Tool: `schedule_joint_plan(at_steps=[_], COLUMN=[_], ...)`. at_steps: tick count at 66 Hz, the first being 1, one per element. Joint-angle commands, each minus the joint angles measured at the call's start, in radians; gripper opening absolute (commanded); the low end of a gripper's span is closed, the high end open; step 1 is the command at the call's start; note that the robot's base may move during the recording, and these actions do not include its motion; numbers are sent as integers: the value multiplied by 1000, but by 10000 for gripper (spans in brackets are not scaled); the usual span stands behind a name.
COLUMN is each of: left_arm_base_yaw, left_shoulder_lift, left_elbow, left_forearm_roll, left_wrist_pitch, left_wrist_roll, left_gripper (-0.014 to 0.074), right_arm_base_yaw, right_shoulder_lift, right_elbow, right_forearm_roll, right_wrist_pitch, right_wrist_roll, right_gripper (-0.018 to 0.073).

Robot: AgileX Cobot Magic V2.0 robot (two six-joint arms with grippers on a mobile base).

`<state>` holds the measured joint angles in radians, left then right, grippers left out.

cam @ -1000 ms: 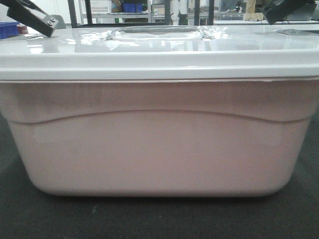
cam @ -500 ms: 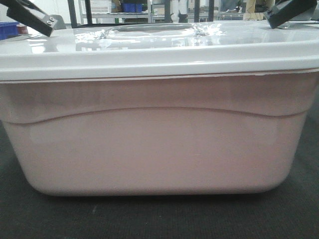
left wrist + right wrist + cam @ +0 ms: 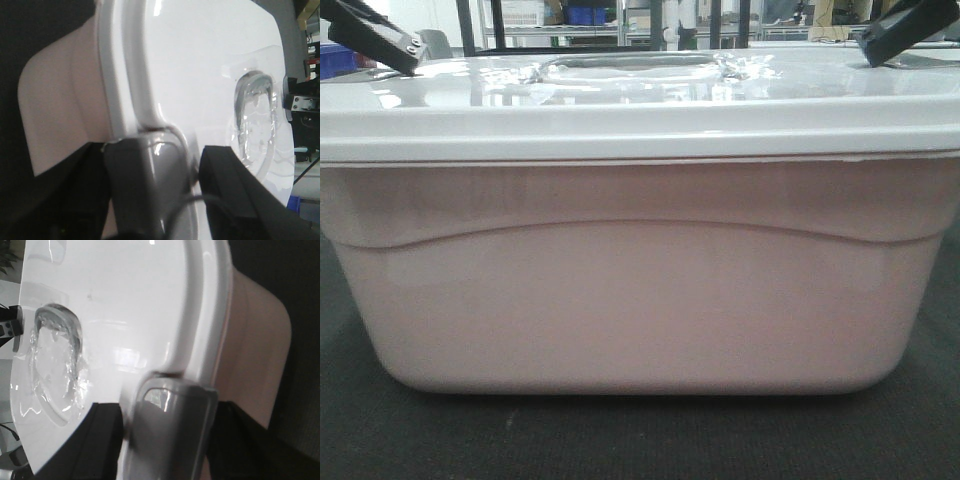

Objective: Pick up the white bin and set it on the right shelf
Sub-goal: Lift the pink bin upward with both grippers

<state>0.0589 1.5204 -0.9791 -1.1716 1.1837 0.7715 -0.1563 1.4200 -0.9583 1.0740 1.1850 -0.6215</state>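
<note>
The white bin [image 3: 640,290] fills the front view; it is a pale pinkish tub with a glossy white lid [image 3: 640,105] and stands on a dark mat. My left gripper [image 3: 370,35] is at the bin's right end in that view. In the left wrist view it [image 3: 155,160] straddles the grey end latch [image 3: 150,170], with one finger on the lid and one under the rim. My right gripper [image 3: 905,30] is at the left end and straddles the other latch [image 3: 172,425] in the same way [image 3: 170,410]. The right shelf with its steel rail is out of view.
The dark mat [image 3: 640,440] lies under and in front of the bin. Behind the lid there are dark rack uprights [image 3: 470,25] and a far shelf with blue crates [image 3: 585,14]. A blue crate [image 3: 335,58] stands at the far left.
The bin's right end rose slightly half a second ago and is level again now. Both grippers have shifted a little outward and downward along the lid's ends.
</note>
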Motion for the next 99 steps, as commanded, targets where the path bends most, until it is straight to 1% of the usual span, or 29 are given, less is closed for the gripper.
schedule_joint_plan(at_steps=[1,12,22,33,53,74,89,99], left_arm_base_yaw=[-12,-12,-12,-12,-12,-12,-12,-12], left_shoulder_lift=[-33,-33,-33,-33,-129,-233,-302,-364], left_elbow=[-22,-22,-22,-22,-22,-22,-22,-22], left_forearm_roll=[-58,-58,-58,-62,-74,-88,-89,-108], left_wrist_pitch=[121,121,133,133,133,133,133,133], left_wrist_roll=[6,6,50,51,51,51,51,51], left_gripper=[242,242,242,242,242,242,242,242], right_arm_base_yaw=[0,0,0,0,0,0,0,0], right_shoulder_lift=[-33,-33,-33,-33,-75,-174,-292,-369], right_elbow=[-21,-21,-21,-21,-21,-21,-21,-21], right_forearm_roll=[74,74,74,81,105,118,118,118], right_wrist_pitch=[107,107,110,142,149,149,149,149], right_wrist_roll=[-22,-22,-42,-63,-119,-141,-149,-149], right_gripper=[414,414,414,414,411,412,412,412])
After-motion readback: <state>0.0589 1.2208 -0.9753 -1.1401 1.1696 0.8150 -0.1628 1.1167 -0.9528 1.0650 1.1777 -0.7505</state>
